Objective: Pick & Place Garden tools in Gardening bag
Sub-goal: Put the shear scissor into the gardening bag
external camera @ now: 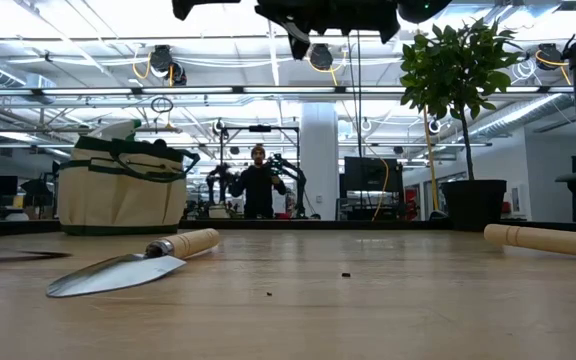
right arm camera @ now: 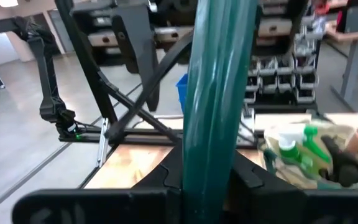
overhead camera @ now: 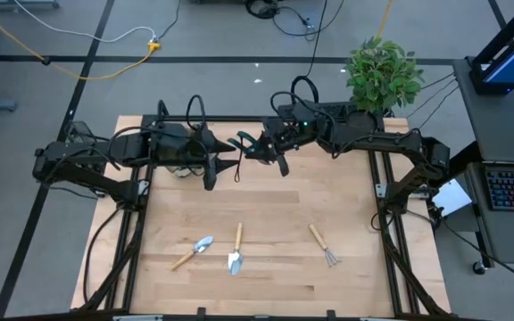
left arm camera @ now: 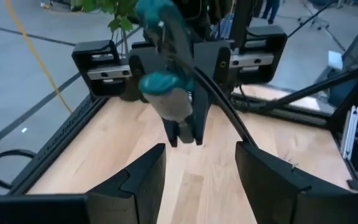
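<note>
My right gripper (overhead camera: 275, 157) is shut on teal-handled pruning shears (overhead camera: 246, 143), high above the table's far middle. They also show in the left wrist view (left arm camera: 164, 81). My left gripper (overhead camera: 214, 171) is open and empty, just left of the shears and facing them. The tan gardening bag (external camera: 123, 188) with dark green trim stands at the far left, mostly hidden under my left arm in the high view. A green spray bottle (right arm camera: 303, 144) sits in it. Two wooden-handled trowels (overhead camera: 193, 252) (overhead camera: 236, 251) and a fork rake (overhead camera: 322, 244) lie flat on the near table. My right gripper pinches one teal handle of the shears (right arm camera: 211, 124) between its two fingers. The handle runs on past the fingers, lying along them. The shears are lifted clear, high above the table. Which end of the handle the fingers have, I cannot tell.
A leafy potted plant (overhead camera: 382, 76) stands at the table's far right corner. A person (external camera: 258, 182) stands in the room beyond the far edge. Bare wood lies between the bag and the tools on the near side.
</note>
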Robot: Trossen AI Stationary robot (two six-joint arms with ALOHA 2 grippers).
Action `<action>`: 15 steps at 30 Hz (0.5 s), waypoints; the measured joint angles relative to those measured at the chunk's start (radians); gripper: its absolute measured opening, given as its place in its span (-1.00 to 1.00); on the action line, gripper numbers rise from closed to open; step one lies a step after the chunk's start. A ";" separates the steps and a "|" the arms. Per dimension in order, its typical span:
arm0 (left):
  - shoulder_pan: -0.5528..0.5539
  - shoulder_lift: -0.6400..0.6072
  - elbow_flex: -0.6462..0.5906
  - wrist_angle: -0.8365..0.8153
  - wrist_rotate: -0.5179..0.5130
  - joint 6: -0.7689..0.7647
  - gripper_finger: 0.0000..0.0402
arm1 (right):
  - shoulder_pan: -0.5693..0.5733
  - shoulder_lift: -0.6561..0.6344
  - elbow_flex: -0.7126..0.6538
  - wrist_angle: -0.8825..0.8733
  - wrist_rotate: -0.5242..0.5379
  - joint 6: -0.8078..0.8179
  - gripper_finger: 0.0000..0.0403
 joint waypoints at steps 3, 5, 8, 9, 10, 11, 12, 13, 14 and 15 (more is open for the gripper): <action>0.000 0.008 0.000 0.036 0.001 -0.001 0.00 | 0.000 0.000 0.000 0.043 0.000 -0.003 -0.79; 0.000 0.009 0.000 0.075 0.001 0.002 0.00 | 0.000 0.000 0.000 0.066 0.000 -0.003 -0.79; 0.000 0.007 0.001 0.126 0.002 0.014 0.00 | 0.000 0.000 0.000 0.096 0.003 -0.003 -0.79; 0.000 0.007 0.001 0.132 0.002 0.016 0.00 | 0.000 0.000 0.000 0.101 0.004 -0.003 -0.79; 0.000 0.007 0.001 0.133 0.003 0.015 0.00 | 0.000 0.000 0.000 0.107 0.004 -0.004 -0.79; 0.000 0.008 0.001 0.132 0.007 0.014 0.00 | 0.000 0.000 0.000 0.111 0.005 -0.007 -0.79; 0.000 0.008 0.001 0.132 0.011 0.009 0.00 | 0.000 0.000 0.000 0.112 0.005 -0.011 -0.79; 0.000 0.006 0.001 0.132 0.015 0.000 0.00 | 0.000 0.000 0.000 0.115 0.006 -0.018 -0.79; 0.000 0.003 0.001 0.132 0.017 -0.005 0.00 | 0.000 0.000 0.000 0.116 0.012 -0.024 -0.79; 0.000 0.001 0.001 0.132 0.017 -0.007 0.00 | 0.000 0.000 0.000 0.116 0.023 -0.027 -0.79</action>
